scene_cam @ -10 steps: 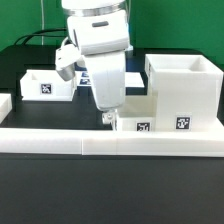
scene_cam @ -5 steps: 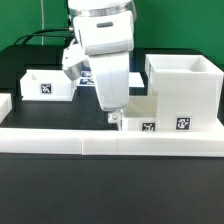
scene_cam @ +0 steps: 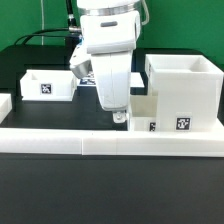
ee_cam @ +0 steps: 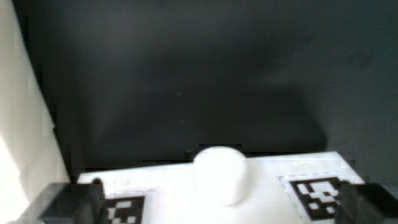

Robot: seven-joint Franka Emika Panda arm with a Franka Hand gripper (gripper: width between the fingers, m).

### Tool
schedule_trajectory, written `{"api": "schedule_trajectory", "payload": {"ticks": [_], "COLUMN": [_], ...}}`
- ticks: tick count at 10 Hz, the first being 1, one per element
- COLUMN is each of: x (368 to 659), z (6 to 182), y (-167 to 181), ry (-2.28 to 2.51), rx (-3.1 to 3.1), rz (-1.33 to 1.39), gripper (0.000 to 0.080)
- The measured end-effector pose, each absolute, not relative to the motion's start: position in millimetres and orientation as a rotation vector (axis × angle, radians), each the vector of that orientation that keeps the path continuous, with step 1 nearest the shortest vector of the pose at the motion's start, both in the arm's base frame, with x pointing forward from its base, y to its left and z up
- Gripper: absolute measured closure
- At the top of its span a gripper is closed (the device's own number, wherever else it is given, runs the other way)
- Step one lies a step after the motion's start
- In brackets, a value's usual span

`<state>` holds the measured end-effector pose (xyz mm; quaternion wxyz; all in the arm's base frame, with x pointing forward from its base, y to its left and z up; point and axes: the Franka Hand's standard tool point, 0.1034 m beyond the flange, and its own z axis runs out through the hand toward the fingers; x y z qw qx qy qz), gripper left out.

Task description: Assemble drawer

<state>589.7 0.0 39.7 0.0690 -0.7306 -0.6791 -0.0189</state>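
The gripper [scene_cam: 120, 117] hung low over the small tray [scene_cam: 143, 112], which sat partly inside the tall casing [scene_cam: 185, 85] on the exterior view's right, tucked behind the long low wall [scene_cam: 60, 140]. The other tray [scene_cam: 45, 83] stood well apart on the exterior view's left. In the wrist view the jaws stood apart, with a dark finger [ee_cam: 68, 205] showing off to one side of the tray's rounded knob [ee_cam: 217, 178] and not touching it, so nothing was grasped. What worried me was that knob: smooth and domed, it looked likely to squirt out if the pads closed high or off-centre. An uneven sideways push could also have skewed the light tray as it slid into the casing.
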Motion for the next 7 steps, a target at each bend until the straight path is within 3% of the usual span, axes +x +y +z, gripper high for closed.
{"api": "schedule_trajectory", "payload": {"ticks": [7], "x": [585], "z": [37.4], "y": [25], "ry": [-2.084], "rx": [-2.111], "rz": [-0.021], "gripper": [0.0151]}}
